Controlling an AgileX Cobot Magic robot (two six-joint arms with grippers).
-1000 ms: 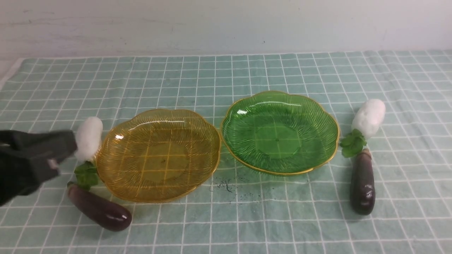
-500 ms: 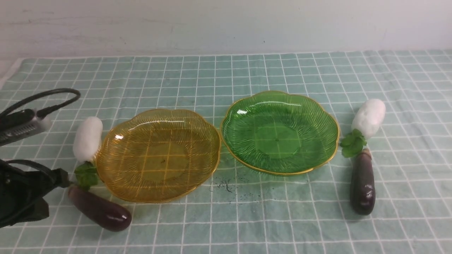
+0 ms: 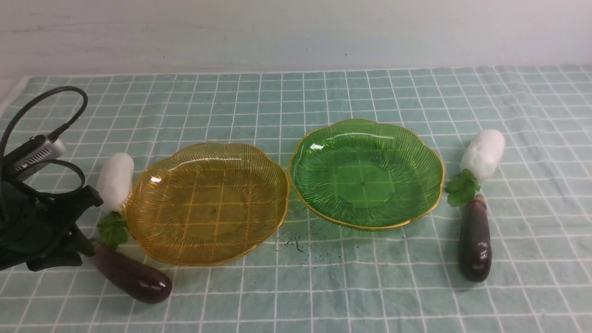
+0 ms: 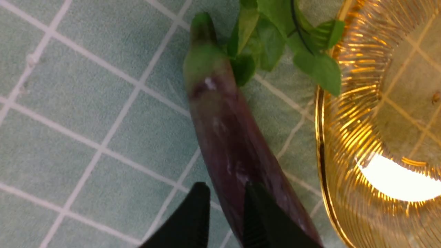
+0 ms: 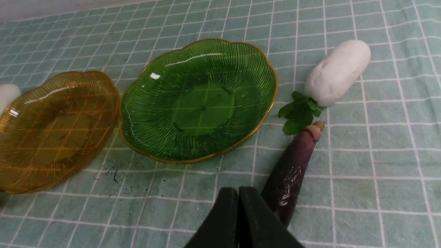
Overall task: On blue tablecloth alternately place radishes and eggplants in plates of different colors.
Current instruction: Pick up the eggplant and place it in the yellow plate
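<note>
On the blue tablecloth (image 3: pixel 323 92) stand an amber plate (image 3: pixel 208 203) and a green plate (image 3: pixel 365 173), both empty. Left of the amber plate lie a white radish (image 3: pixel 114 181) and a purple eggplant (image 3: pixel 132 277). My left gripper (image 3: pixel 95 226) is open at that eggplant's stem end, low over the cloth. The left wrist view has its fingertips (image 4: pixel 203 203) apart above the eggplant (image 4: pixel 234 144). To the right of the green plate lie another radish (image 3: pixel 483 152) and eggplant (image 3: pixel 474 240). My right gripper (image 5: pixel 238 198) is shut and empty, high above the cloth.
Dark specks (image 3: pixel 296 243) mark the cloth in front of the gap between the plates. A pale wall rises behind the cloth's far edge. The left arm's cable (image 3: pixel 46 111) loops above the cloth at the far left.
My left arm has swung from beside the left radish down toward the eggplant's stem end, and its jaws have parted. Nothing on the cloth has moved.
</note>
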